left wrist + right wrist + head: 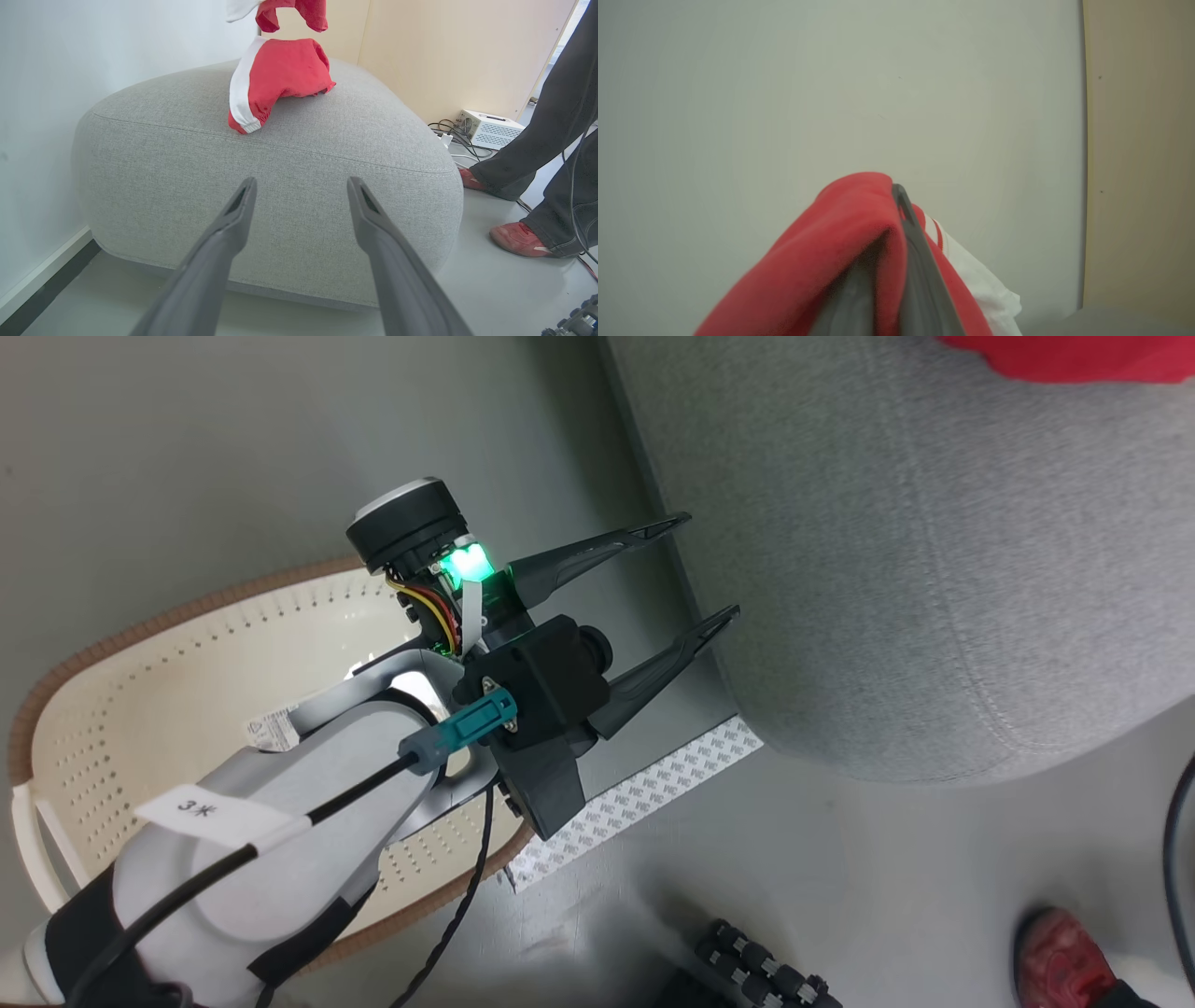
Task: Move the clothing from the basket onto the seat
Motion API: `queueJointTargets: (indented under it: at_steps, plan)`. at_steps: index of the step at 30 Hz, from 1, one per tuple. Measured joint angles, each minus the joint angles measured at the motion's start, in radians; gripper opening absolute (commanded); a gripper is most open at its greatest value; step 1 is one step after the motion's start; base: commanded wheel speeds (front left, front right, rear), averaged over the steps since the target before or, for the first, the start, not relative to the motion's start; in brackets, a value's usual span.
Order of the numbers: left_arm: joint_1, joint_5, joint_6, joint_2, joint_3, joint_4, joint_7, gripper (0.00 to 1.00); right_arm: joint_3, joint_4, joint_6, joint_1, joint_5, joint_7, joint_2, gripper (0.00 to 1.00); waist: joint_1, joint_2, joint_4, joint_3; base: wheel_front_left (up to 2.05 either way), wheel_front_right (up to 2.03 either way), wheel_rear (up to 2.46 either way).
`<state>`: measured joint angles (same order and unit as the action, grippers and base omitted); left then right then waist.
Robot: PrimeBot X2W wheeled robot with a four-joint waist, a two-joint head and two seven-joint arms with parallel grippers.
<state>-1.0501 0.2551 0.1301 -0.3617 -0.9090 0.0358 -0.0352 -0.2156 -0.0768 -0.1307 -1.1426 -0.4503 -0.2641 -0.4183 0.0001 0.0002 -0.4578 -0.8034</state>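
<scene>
Head view, L to R: a cream-white perforated plastic basket [140,625] w/ brown rim sits on the grey floor at lower left, the pale left forearm over it. The left gripper [711,566] hangs just past the basket's right rim. Its long dark fingers are spread wide w/ nothing betw. them, tips aimed at the side of the large light-grey woven-fabric sofa [934,569]. A white printed tape strip [644,793] lies on the floor betw. basket & sofa base.

The clothing: one soft red garment [280,77] w/ white band & gathered hem lies crumpled on the sofa's top, toward its far edge. A second red-and-white piece [289,11] hangs in the air just above it. The right gripper [896,200] has its fingers pressed together, pinching red fabric that drapes over them, w/ a white part trailing at right.

A person's red shoes [514,238] & dark trouser legs stand on the floor right of the sofa.
</scene>
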Motion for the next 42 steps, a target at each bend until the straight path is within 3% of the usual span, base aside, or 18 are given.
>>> queueJointTargets:
  at_steps: [5,13,21,22,23,24,32,42]
  plan:
    - [-0.018,0.004,0.000,-0.008,-0.009,0.009,0.012,1.00,0.019,-0.131,0.000,0.030,0.049,0.000,-0.003,0.00,0.0000,0.0000,0.007,-0.036,0.00,0.00,0.00]
    - [-0.019,0.007,-0.010,-0.030,-0.013,0.014,0.032,1.00,-0.005,-0.420,0.000,0.054,0.112,0.000,0.079,0.00,-0.0001,0.0000,0.012,-0.067,0.00,0.00,0.00]
    - [-0.015,0.019,-0.026,-0.053,-0.008,0.030,0.059,1.00,-0.016,-0.489,0.000,0.069,0.166,0.000,0.140,0.00,-0.0002,-0.0001,0.001,-0.055,0.00,0.00,0.00]
    - [-0.014,0.020,-0.026,-0.056,-0.008,0.030,0.062,1.00,-0.022,-0.490,0.000,0.071,0.171,0.000,0.146,0.12,-0.0002,0.0000,-0.001,-0.053,0.00,0.00,0.00]
    - [-0.014,0.023,-0.026,-0.057,-0.008,0.030,0.063,1.00,-0.034,-0.492,0.000,0.072,0.174,0.000,0.152,0.34,-0.0002,-0.0001,-0.003,-0.051,0.00,0.00,0.00]
    - [-0.012,0.025,-0.027,-0.058,-0.008,0.031,0.065,1.00,-0.047,-0.491,0.000,0.076,0.183,0.000,0.156,1.00,-0.0002,-0.0001,-0.004,-0.048,0.00,0.00,0.00]
    - [0.008,0.030,-0.056,-0.055,-0.004,0.018,0.040,1.00,-0.073,-0.410,0.000,0.139,0.255,0.000,0.186,1.00,-0.0002,-0.0002,-0.004,-0.008,0.00,0.00,0.00]
    - [0.074,0.067,-0.111,-0.051,0.030,-0.004,-0.053,1.00,0.009,-0.301,0.000,0.274,0.267,0.000,0.216,1.00,-0.0003,-0.0003,0.021,0.078,0.00,0.00,0.00]
